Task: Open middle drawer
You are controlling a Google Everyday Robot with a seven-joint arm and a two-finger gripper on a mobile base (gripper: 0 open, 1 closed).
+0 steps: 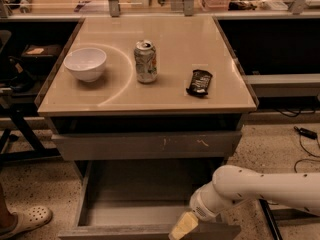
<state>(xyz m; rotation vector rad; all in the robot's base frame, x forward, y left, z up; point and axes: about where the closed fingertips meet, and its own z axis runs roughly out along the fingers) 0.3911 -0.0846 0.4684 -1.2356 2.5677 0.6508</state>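
1 white arm [265, 186] reaches in low from the right, and its gripper [184, 225] sits at the top edge of the middle drawer [135, 211], on the front panel, right of centre. Whether the jaws are apart or clamped there cannot be told. That drawer stands pulled well out, its smooth grey inside showing. Just above is the scratched upper drawer front [145, 145], pushed in. On the tabletop [170, 100] stand a white bowl [85, 64], a drink can [145, 61] and a dark snack bar [199, 82].

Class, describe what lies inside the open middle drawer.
Inside the middle drawer: bare grey floor only. The end effector at its front edge hides the right front corner.
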